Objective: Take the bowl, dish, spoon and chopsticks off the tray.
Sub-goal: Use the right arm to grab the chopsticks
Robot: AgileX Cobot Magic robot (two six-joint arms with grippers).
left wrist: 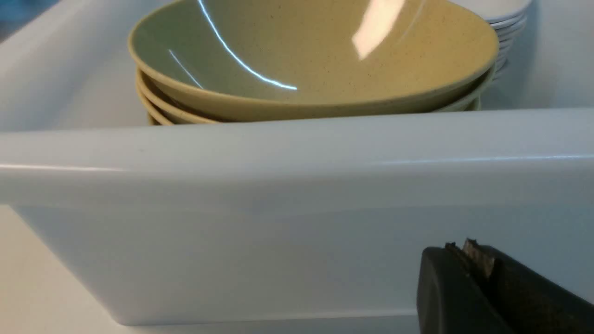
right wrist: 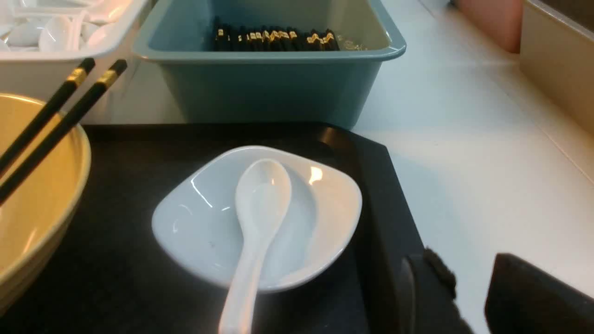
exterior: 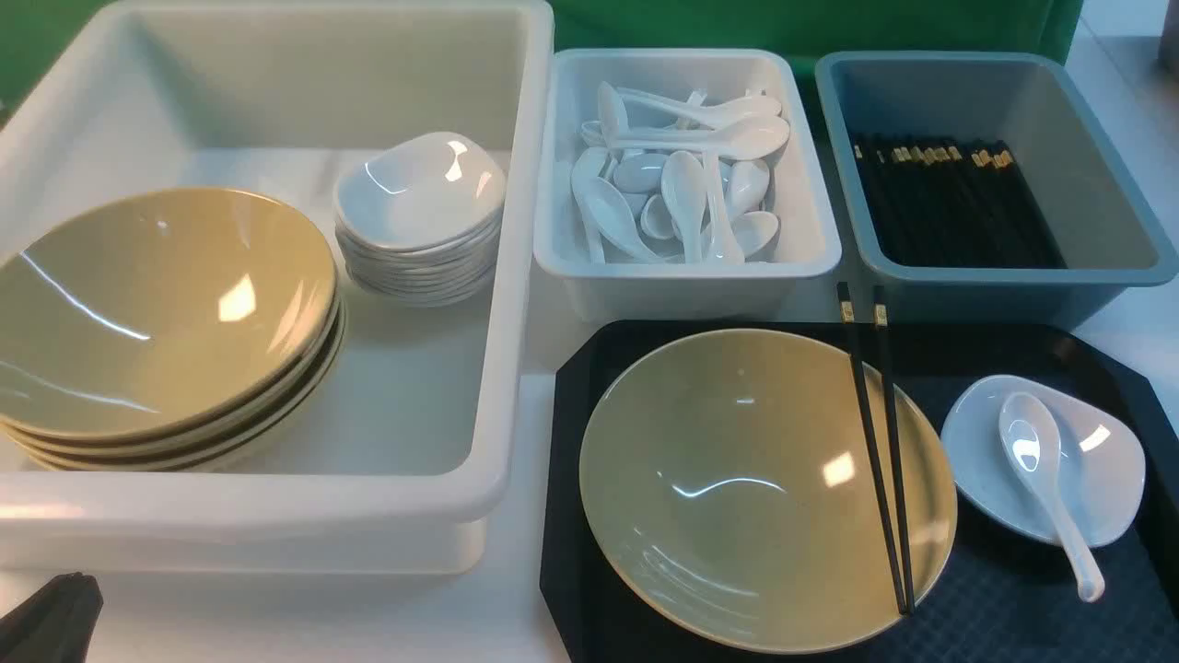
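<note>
The black tray (exterior: 1013, 608) lies at the front right. On it stands the olive-yellow bowl (exterior: 764, 488), with the black chopsticks (exterior: 880, 442) lying across its right side. Right of the bowl sits the white dish (exterior: 1096, 460), and the white spoon (exterior: 1041, 470) rests in it with its handle over the near rim. My right gripper (right wrist: 466, 266) stands open and empty beside the tray's right edge (right wrist: 376, 185), close to the dish (right wrist: 325, 208) and spoon (right wrist: 260, 204). At the front left my left gripper (left wrist: 468, 250) is shut on nothing, before the big tub's wall; it also shows as the dark left gripper (exterior: 55, 612) in the front view's corner.
A large white tub (exterior: 516, 276) at the left holds a stack of olive bowls (exterior: 157, 313) and a stack of white dishes (exterior: 419, 216). Behind the tray stand a smaller white tub (exterior: 691, 276) of spoons and a blue-grey bin (exterior: 1105, 184) of chopsticks.
</note>
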